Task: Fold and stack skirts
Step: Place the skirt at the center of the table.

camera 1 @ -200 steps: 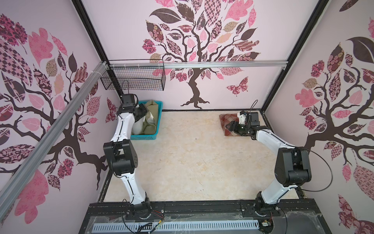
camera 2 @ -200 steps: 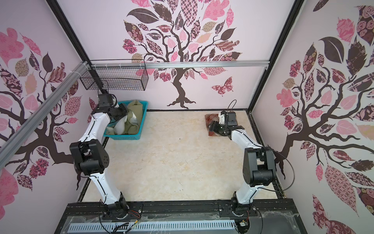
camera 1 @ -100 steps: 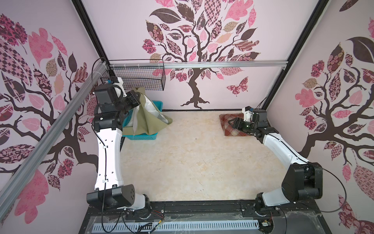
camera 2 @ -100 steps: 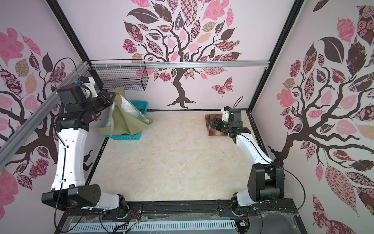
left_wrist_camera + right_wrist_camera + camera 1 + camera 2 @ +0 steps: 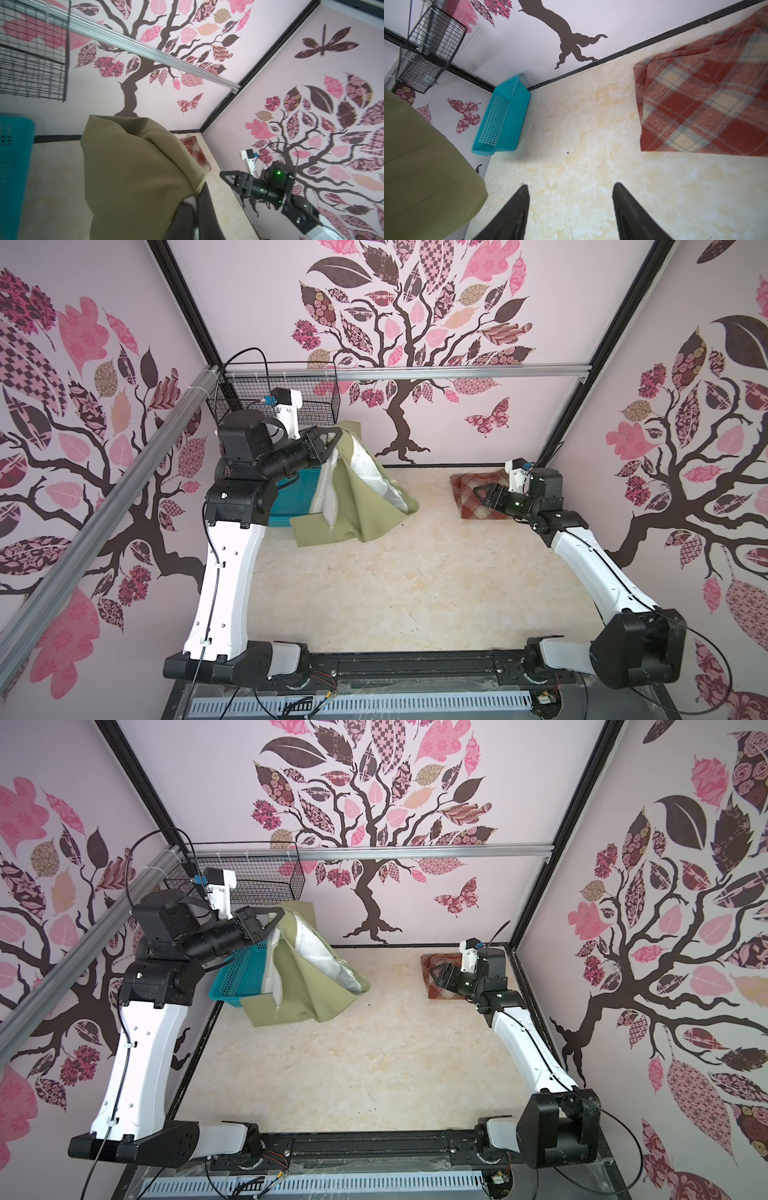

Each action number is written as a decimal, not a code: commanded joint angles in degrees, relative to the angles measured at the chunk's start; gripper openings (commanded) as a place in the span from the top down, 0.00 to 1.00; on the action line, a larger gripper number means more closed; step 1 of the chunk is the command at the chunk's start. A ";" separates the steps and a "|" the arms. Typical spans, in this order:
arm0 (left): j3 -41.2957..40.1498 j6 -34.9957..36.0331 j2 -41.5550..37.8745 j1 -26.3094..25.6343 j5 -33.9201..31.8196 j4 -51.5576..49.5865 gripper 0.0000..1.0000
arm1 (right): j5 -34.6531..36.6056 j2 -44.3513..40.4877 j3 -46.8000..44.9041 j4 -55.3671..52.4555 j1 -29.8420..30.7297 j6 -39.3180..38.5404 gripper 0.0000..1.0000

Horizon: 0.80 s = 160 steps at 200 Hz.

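Note:
The olive-green skirt point(image 5: 357, 497) point(image 5: 303, 986) hangs in the air over the far left of the table, its pale lining showing. My left gripper point(image 5: 332, 435) point(image 5: 276, 915) is shut on its top edge; in the left wrist view the fingers point(image 5: 196, 199) pinch the olive cloth point(image 5: 133, 166). The plaid skirt point(image 5: 478, 499) point(image 5: 436, 960) point(image 5: 695, 99) lies folded flat at the far right corner. My right gripper point(image 5: 476, 491) point(image 5: 432, 971) point(image 5: 570, 185) hovers over that skirt's near-left edge. It is open and holds nothing.
A turquoise plastic basket point(image 5: 291, 506) point(image 5: 239, 977) point(image 5: 502, 118) stands at the far left, partly behind the hanging skirt. A black wire basket point(image 5: 282, 398) point(image 5: 257, 882) is fixed to the rail above it. The marbled tabletop point(image 5: 415, 580) stretches between the arms.
My left arm has risen and lifted the olive-green skirt out of the turquoise basket, swinging it toward the table's middle. My right arm has drawn back a little from the plaid skirt.

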 commanded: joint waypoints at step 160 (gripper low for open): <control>-66.61 -18.28 -46.43 -22.92 -27.98 -4.06 0.47 | 7.89 1.41 -17.61 5.29 16.77 -0.54 0.31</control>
